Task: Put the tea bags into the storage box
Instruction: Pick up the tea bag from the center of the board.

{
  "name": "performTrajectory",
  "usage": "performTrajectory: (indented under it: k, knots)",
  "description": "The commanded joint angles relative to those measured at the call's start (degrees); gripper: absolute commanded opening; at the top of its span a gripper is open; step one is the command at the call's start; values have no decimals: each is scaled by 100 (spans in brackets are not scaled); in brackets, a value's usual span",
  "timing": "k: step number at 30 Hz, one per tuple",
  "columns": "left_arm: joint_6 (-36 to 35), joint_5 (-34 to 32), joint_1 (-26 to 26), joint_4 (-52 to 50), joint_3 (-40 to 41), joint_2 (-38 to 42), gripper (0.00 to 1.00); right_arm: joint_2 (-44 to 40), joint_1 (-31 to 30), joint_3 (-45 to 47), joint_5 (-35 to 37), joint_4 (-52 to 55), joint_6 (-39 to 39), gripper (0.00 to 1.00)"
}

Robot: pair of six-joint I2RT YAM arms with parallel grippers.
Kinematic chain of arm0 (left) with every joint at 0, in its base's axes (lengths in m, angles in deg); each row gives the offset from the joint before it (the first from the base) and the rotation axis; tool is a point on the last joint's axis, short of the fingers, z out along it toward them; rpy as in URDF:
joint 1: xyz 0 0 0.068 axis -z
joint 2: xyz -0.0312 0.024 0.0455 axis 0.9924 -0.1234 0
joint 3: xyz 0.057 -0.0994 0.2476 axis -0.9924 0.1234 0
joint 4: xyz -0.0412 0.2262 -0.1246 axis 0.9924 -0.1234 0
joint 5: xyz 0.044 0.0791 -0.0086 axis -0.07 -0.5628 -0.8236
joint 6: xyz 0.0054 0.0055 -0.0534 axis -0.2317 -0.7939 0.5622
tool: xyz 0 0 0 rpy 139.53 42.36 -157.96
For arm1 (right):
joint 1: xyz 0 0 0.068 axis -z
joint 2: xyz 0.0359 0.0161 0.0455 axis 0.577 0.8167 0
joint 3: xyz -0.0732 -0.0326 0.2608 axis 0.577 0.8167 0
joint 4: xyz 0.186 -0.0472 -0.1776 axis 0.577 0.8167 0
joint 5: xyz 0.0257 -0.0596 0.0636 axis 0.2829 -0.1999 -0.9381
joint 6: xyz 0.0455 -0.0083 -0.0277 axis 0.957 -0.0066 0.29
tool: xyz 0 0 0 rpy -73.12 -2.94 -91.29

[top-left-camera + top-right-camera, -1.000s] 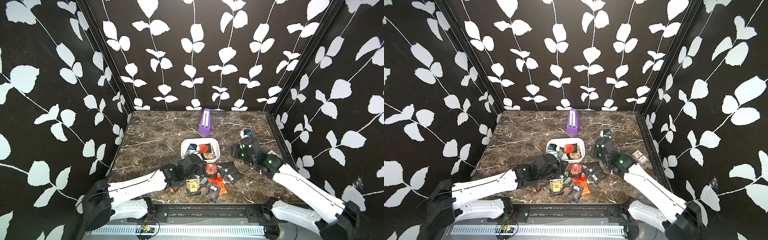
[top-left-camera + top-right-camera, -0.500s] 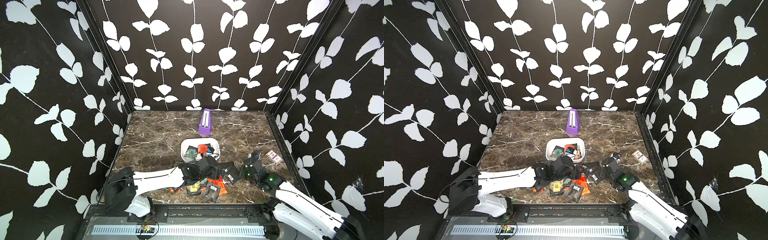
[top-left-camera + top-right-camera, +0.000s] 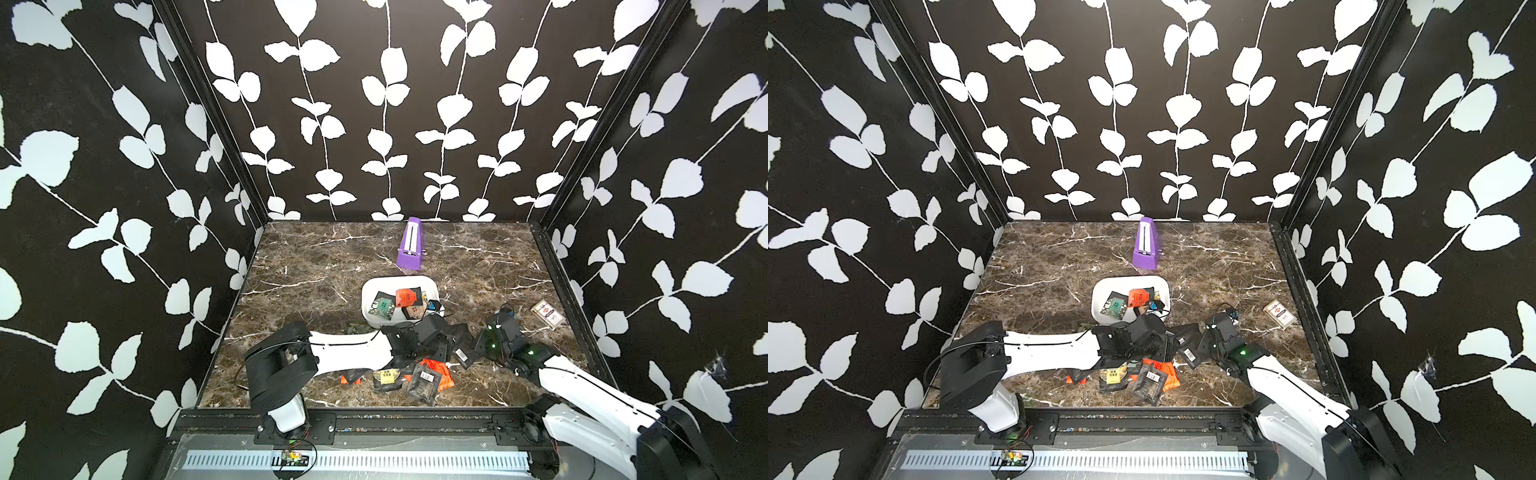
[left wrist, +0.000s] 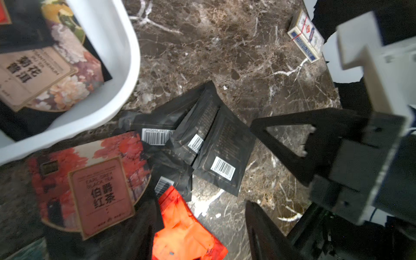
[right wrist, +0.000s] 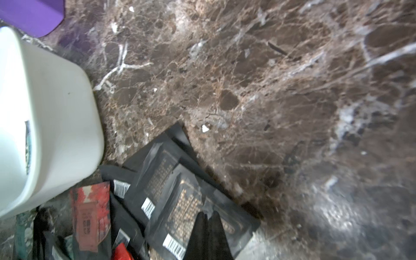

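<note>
Most of the tea bags (image 3: 424, 376) lie in a loose, overlapping heap on the tabletop (image 3: 316, 266) just beside the storage box (image 3: 366, 300), which holds only a few, so you are probably working the heap's outer edge, where single sachets come free. The outermost black sachet (image 4: 222, 155) lies just beside the left end effector (image 4: 252, 166), jaws spread and empty. The right end effector (image 5: 208, 225) is pressed together over that edge; whether it touches foil, you cannot tell.
</note>
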Motion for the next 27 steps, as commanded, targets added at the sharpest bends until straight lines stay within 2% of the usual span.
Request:
performTrajectory:
  k: [1, 8, 27]
  knots:
    - [49, 65, 29, 149, -242, -74, 59, 268, 123, 38, -152, -328, -5, 0]
    - [199, 60, 46, 169, -326, -293, 55, 547, 160, 27, -54, -392, 99, 0]
    - [445, 162, 53, 344, -393, -655, 46, 590, 184, 311, 93, -305, 255, 0]
